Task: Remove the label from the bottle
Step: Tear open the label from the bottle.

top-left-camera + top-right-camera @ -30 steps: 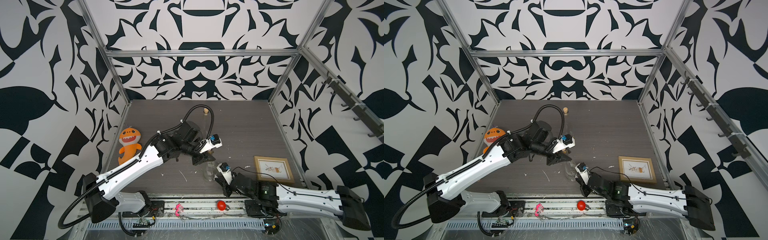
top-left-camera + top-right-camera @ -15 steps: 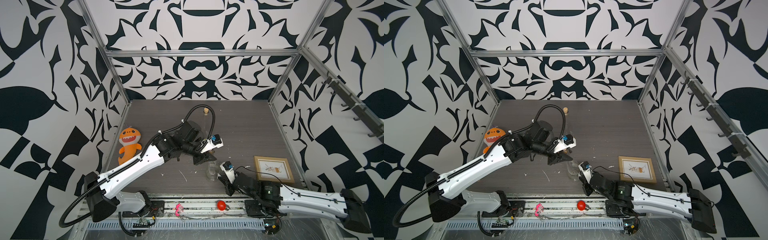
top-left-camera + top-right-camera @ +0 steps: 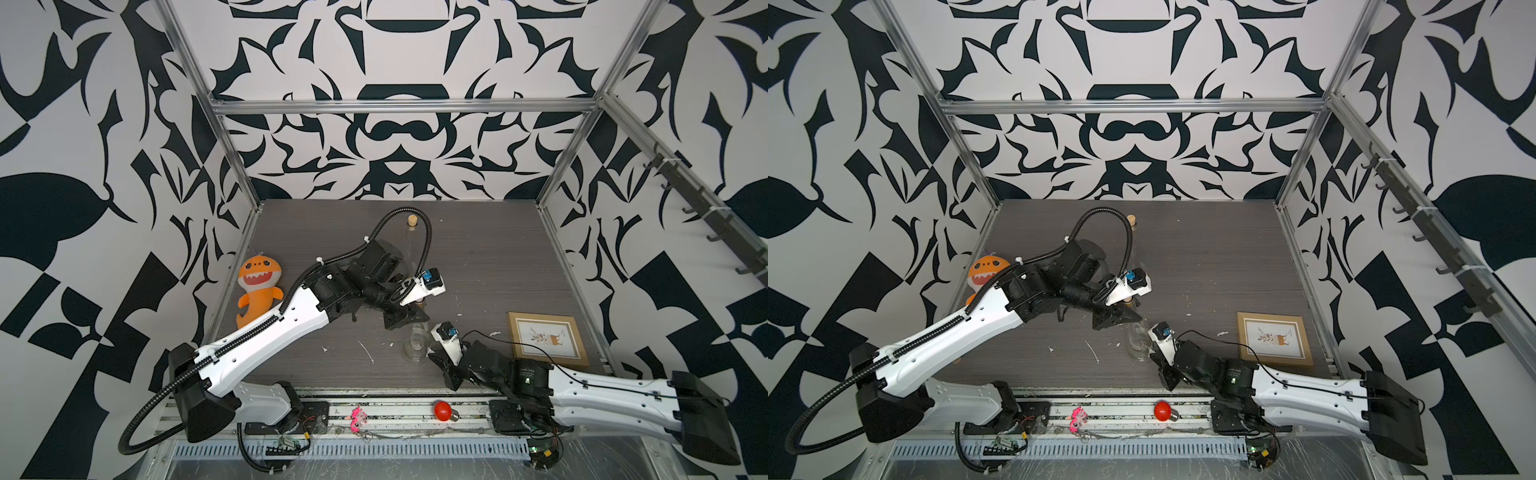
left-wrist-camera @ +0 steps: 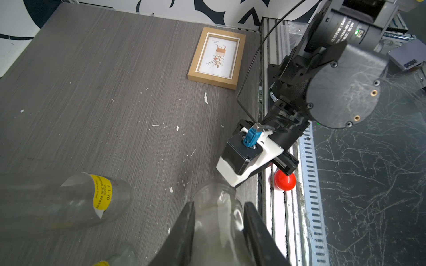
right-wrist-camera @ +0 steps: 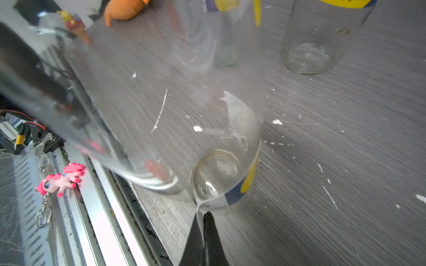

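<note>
Here, left hand (image 4: 219,206) stretched over – clamped on bottle (image 3: 415,345), right hand (image 5: 202,216) low, pinched on label (image 5: 246,179) edge.

Grey wood-grain surface (image 3: 1204,270), flecked with white scraps (image 3: 1092,351). Clear bottle (image 3: 1137,343), upright near front edge; left end effector (image 3: 1129,318) clasping its neck, right end effector (image 3: 1154,358) at its base. Framed picture (image 3: 1275,338), lying flat. Orange plush (image 3: 986,270), partly hidden. Red bulb (image 3: 1163,410), on front rail (image 3: 1121,409). Corked bottle (image 3: 1132,219), at back.

Clear bottle (image 3: 415,347), yellow-and-blue label (image 5: 245,187), orange plush (image 3: 257,286), black-and-white patterned walls (image 3: 124,124)
</note>
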